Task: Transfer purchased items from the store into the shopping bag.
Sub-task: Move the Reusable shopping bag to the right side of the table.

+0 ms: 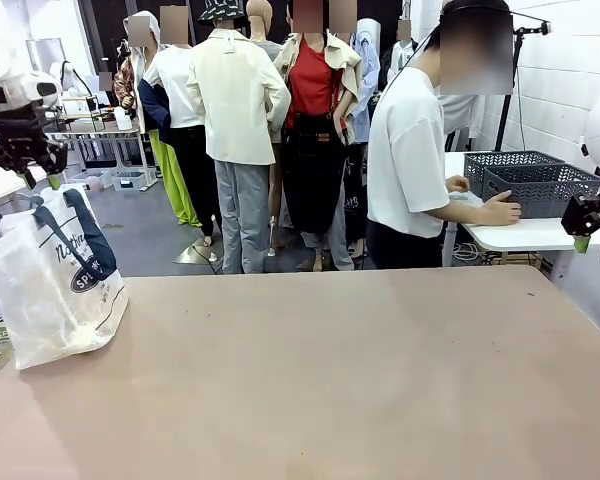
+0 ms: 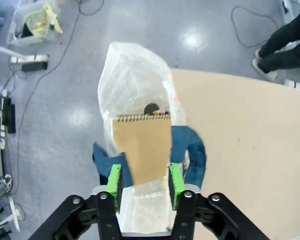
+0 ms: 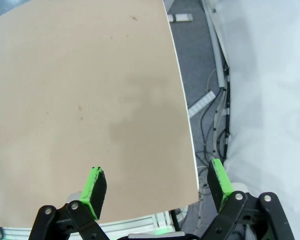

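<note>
Green pads (image 2: 114, 181) of the left gripper (image 2: 144, 183) stood either side of a brown spiral notebook (image 2: 142, 147), which lay, already let go, below the fingertips, in the mouth of the shopping bag (image 2: 135, 80). The pads no longer held it; the jaws looked partly parted, about as wide as the notebook.

The step in hand was judged to be the drop. Done well, the gripper would stay centred over the bag's opening, leave the notebook between the blue handles (image 2: 195, 150), and lift straight up so no finger caught a strap.

From the front, the bag (image 1: 50, 280) sat below the left gripper (image 1: 38, 178), at the tabletop's (image 1: 330, 380) left edge. Well apart, at the far right, the right gripper (image 3: 157, 186) hung with its jaws spread wide and nothing between them, above the tabletop's corner. Farther off, a person's hand (image 1: 500, 210) rested beside two dark grey baskets (image 1: 540, 185) on a white side table (image 1: 520, 236).
</note>
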